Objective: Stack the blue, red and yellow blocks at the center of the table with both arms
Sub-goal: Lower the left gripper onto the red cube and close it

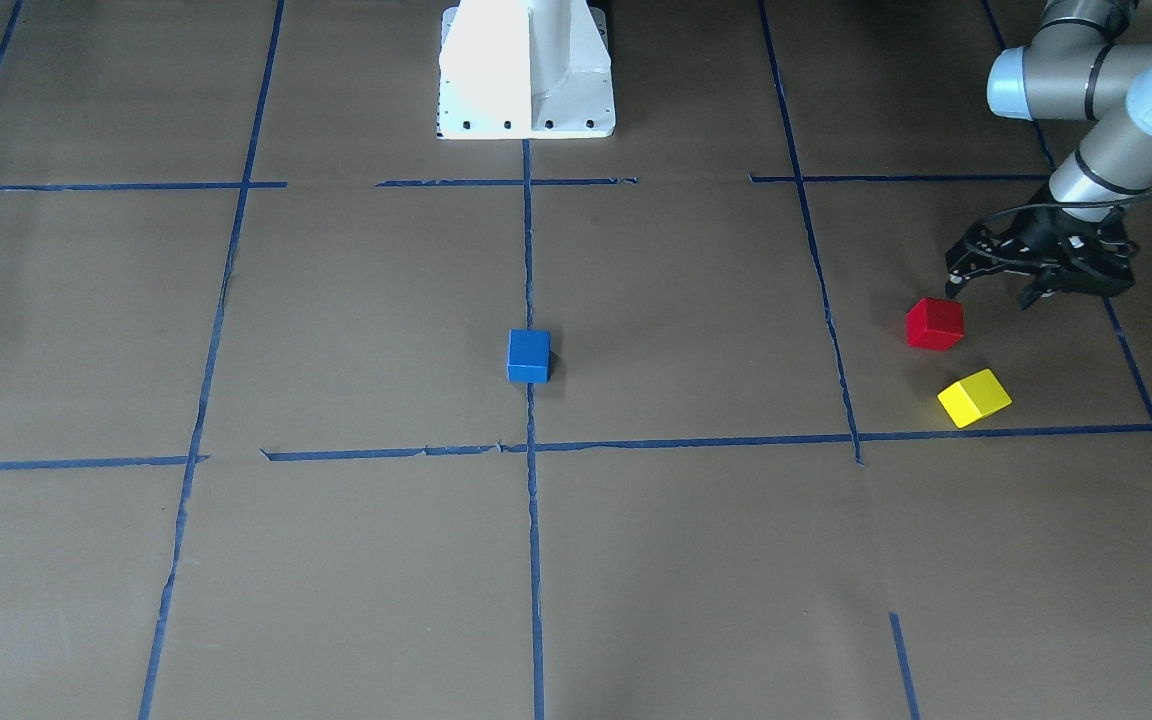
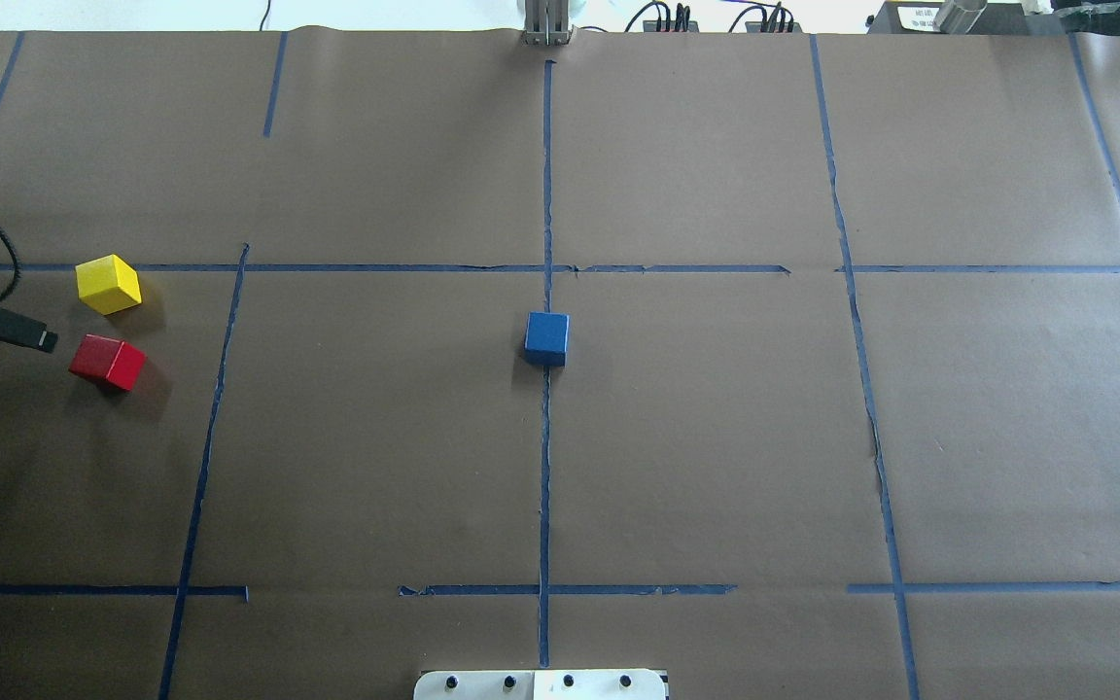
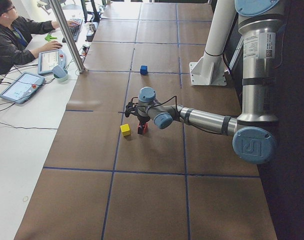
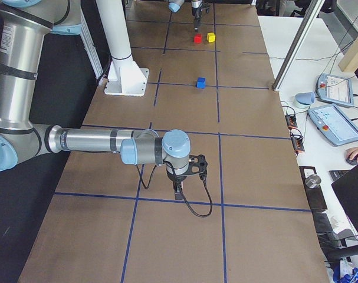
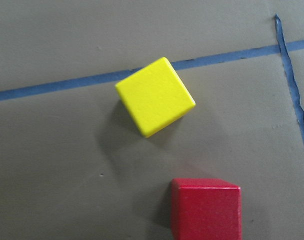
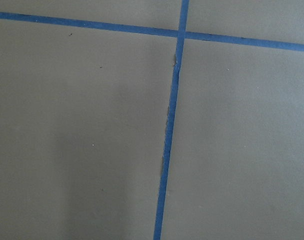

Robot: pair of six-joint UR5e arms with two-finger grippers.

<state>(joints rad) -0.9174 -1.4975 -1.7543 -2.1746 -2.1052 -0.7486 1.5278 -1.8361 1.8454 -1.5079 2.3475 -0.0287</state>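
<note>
Right pincer [image 4: 177, 192] far aside, wide open; matte blue cube [image 1: 528, 355] at centre of paper-covered desk [image 1: 336, 330]; matte red cube [image 1: 934, 323] near matte yellow cube [image 1: 974, 397]; left pincer [image 1: 991, 293] wide, empty, just beside red: an off-centre descent risks nudging either cube

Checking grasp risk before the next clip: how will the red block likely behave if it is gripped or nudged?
The red block looks like a rigid, flat-faced cube, so it would probably slide rather than roll. It sits flat, so tipping seems unlikely. The yellow block lies close by, apart; a nudge that way might bump it.
</note>
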